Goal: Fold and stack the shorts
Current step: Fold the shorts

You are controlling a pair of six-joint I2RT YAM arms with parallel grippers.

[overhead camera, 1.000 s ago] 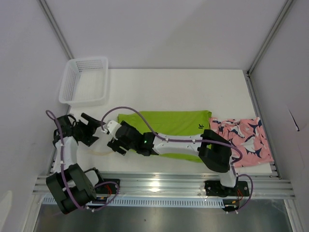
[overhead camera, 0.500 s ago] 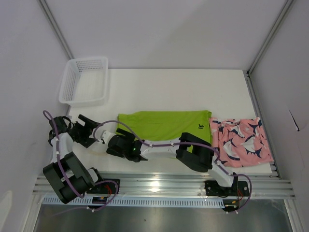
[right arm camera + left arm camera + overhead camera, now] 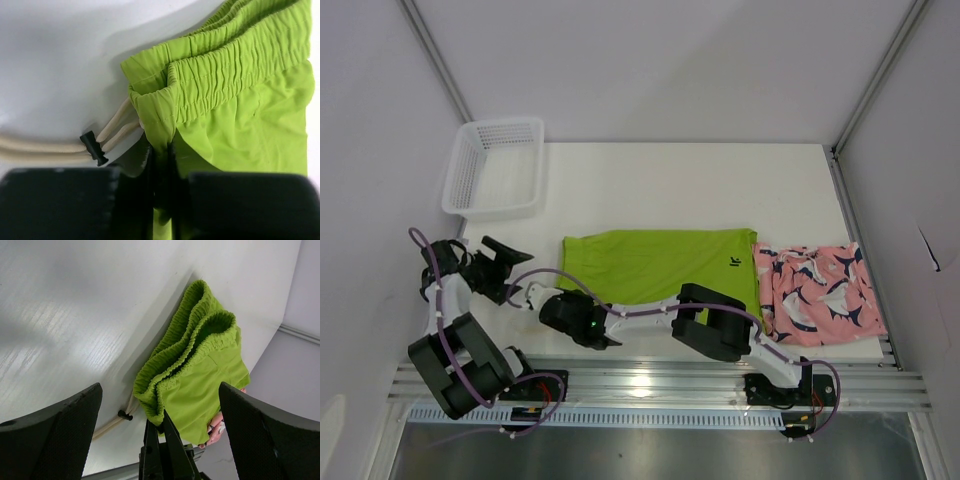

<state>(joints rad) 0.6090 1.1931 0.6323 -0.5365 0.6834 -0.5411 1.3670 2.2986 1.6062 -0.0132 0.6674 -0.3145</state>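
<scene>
We saw the green shorts lying flat mid-frame, with the pink shorts just beside them at right. The right gripper pinched the green waistband corner at lower left. The left gripper gaped wide, holding nothing.

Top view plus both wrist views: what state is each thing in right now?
Green shorts, lying flat on the table, waistband corner pinched.
Pink shorts, rumpled, lying beside the green pair, not stacked.
Drawstring, trailing loose on the table.
Basket, upright, nothing inside.
Left gripper, open wide, holding nothing.
Right gripper, shut on the green shorts' waistband corner.
</scene>
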